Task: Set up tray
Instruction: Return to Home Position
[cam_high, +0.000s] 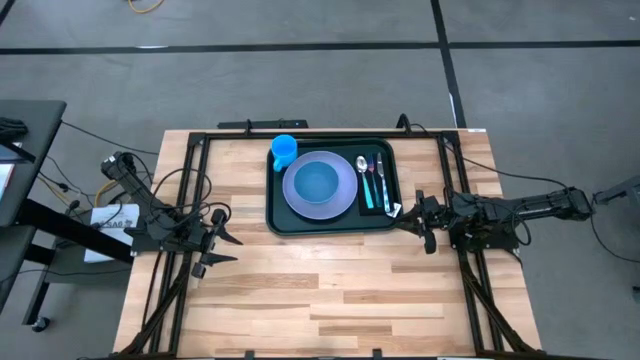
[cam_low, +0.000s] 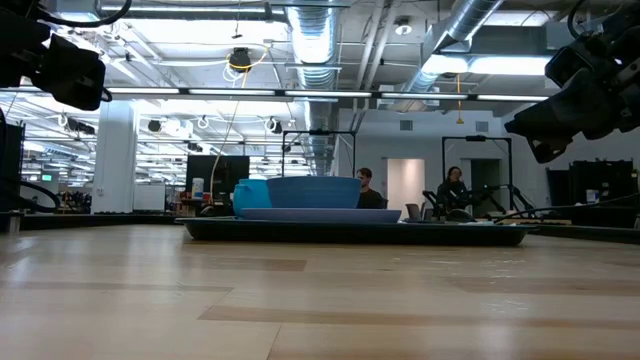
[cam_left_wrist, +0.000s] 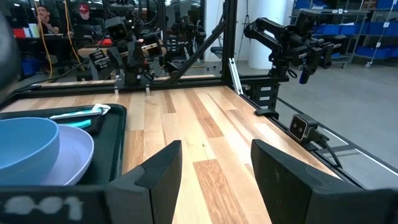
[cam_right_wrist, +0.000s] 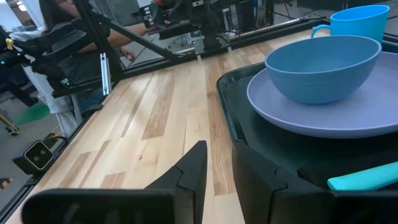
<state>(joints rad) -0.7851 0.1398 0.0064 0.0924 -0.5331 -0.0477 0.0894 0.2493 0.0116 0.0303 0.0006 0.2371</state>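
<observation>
The dark green tray lies flat on the far middle of the wooden table. On it sit a lavender plate with a blue bowl in it, a blue cup at its far left corner, and cutlery along its right side. My right gripper hovers just off the tray's near right corner. It is open by a narrow gap, with bare wood showing between the fingers. My left gripper waits, open, left of the tray.
Black frame rails run along the table's left, right and far edges. A narrow flat black rectangle lies at the far edge behind the tray. Bare wood spreads over the near half. People sit in the room beyond.
</observation>
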